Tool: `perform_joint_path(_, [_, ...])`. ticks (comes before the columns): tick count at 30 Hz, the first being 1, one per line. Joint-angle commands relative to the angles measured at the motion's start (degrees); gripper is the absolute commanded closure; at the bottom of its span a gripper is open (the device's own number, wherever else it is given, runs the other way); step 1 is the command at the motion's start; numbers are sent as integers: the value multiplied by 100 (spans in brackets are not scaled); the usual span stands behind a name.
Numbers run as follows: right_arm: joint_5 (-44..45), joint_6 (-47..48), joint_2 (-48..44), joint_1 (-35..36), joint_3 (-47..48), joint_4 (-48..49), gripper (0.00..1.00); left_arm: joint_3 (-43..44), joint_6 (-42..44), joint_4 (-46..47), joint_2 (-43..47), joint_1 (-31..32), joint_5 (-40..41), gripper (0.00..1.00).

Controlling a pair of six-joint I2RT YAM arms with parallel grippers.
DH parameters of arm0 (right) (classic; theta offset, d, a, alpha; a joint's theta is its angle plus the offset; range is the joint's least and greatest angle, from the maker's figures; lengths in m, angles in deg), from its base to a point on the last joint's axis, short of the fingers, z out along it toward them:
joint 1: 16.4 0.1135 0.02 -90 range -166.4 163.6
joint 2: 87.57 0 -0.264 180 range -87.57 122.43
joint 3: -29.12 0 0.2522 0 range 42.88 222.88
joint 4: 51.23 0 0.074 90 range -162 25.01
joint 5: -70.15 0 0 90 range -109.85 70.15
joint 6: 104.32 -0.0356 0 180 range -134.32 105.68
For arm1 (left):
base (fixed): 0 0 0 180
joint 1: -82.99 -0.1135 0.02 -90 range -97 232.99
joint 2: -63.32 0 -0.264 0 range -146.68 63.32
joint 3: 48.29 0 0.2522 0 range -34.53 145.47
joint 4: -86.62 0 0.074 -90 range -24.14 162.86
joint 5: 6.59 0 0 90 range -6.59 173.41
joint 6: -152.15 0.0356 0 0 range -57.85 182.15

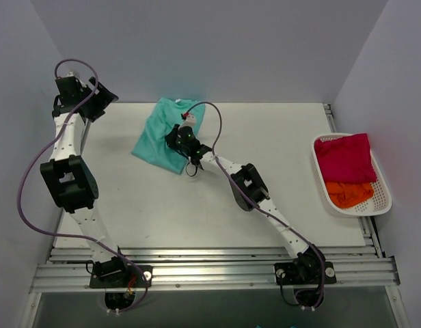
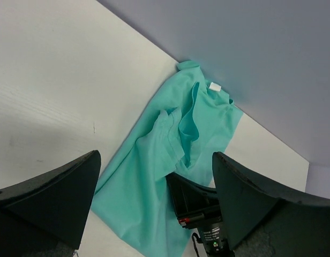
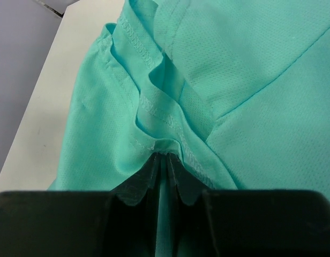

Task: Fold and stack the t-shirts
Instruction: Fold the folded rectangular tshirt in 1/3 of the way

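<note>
The table [image 1: 279, 171] is a plain white board, bare over most of its face, with aluminium rails [image 1: 210, 270] along its near edge where the two arm bases are bolted. Pale grey-lilac walls [image 1: 217, 48] close it in at the back and on both sides.

The teal t-shirt [image 1: 156, 140] lies crumpled at the far middle of the table, its far end up against the foot of the back wall. Its long axis runs from that wall toward the near side, slanting a little to the left. The neck end, marked by a small white label [image 2: 215, 87], points at the wall. The wider lower part spreads toward the near left. Loose folds run along its length.

The right pincer [image 3: 166, 155] is down on the shirt, closed tight on a raised pleat of stitched edge. The left pincer [image 2: 156, 154] is held up over the far left corner, spread wide and holding nothing.

A white slotted basket [image 1: 385, 195] sits at the right edge of the table, well apart from the teal shirt. In it a magenta-red t-shirt [image 1: 344, 157] fills the far part and an orange t-shirt [image 1: 347, 193] lies bunched in the near part, touching the red one.
</note>
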Motion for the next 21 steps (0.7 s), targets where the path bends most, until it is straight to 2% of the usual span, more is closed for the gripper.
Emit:
perform_joint_path(1, [-12, 384, -489, -105, -630, -108, 91, -222, 13, 515, 485, 110, 165, 6])
perform_joint_path(2, [-12, 463, -830, -96, -971, 93, 79, -379, 65, 506, 563, 180, 217, 6])
perform_joint_path(3, [6, 551, -1042, -96, -1140, 182, 48, -494, 92, 480, 616, 198, 270, 6])
perform_joint_path(5, [207, 858, -1673, -87, -1622, 384, 22, -801, 119, 480, 870, 242, 419, 6])
perform_joint_path(13, [1130, 1765, -4143, -52, -3204, 447, 17, -3181, 14, 1173, 1768, 496, 640, 6])
perform_joint_path(19, [2140, 1765, -5760, 36, -5041, 587, 17, -4019, -75, 1297, 1979, 1067, 1034, 6])
perform_joint_path(21, [2491, 1442, -6105, 1, -5964, 614, 17, -4221, -66, 1385, 1909, 1226, 1071, 6])
